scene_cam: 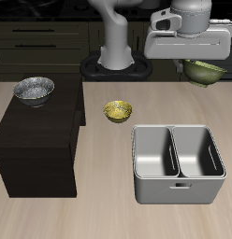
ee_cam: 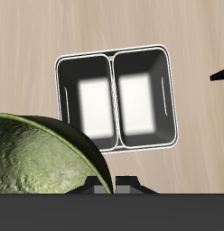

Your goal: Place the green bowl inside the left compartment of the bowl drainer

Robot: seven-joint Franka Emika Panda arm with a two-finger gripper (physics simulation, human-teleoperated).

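Observation:
My gripper [scene_cam: 203, 62] hangs high above the table's back, shut on the rim of the green bowl [scene_cam: 205, 71], a small olive, glossy bowl held off the surface. The wrist view has the green bowl [ee_cam: 42, 171] large and close, tilted. Below and nearer the table's front edge stands the grey bowl drainer [scene_cam: 179, 192], its two square wells side by side and both empty. The bowl is farther back than the drainer, in line with the well farther from the dark cabinet. Seen from the wrist, the bowl drainer [ee_cam: 110, 52] lies straight below, beyond the bowl. Which well is the left compartment I cannot tell.
A small yellow bowl [scene_cam: 116, 111] sits on the table just behind the drainer. A dark cabinet block [scene_cam: 38, 140] stands beside it with a silver speckled bowl [scene_cam: 34, 90] on top. The robot's base [scene_cam: 115, 58] is at the back.

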